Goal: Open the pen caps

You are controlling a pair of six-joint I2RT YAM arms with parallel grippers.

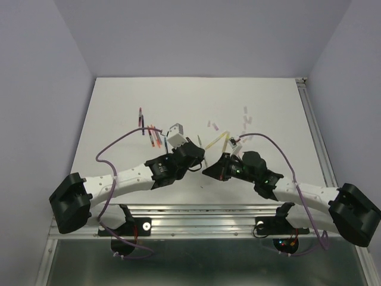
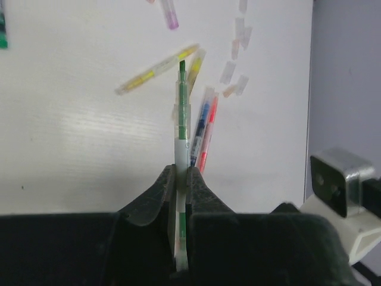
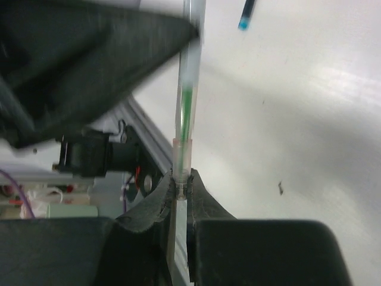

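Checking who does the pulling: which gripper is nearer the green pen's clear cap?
Right. The right gripper pinches the clear cap itself; the left gripper clamps the green pen by its barrel, off the cap.

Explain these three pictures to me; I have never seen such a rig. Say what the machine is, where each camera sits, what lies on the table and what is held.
The machine is two robot arms bolted at the near edge of a white table, each ending in a two-finger gripper. The wide picture looks down from above and behind them; the other two come from a camera on each wrist, looking along its own fingers. On the table lie coloured pens and several small loose caps. The left gripper is shut on a green pen. The right gripper is shut on the same pen's other end, at a pale sleeve that may be its cap.
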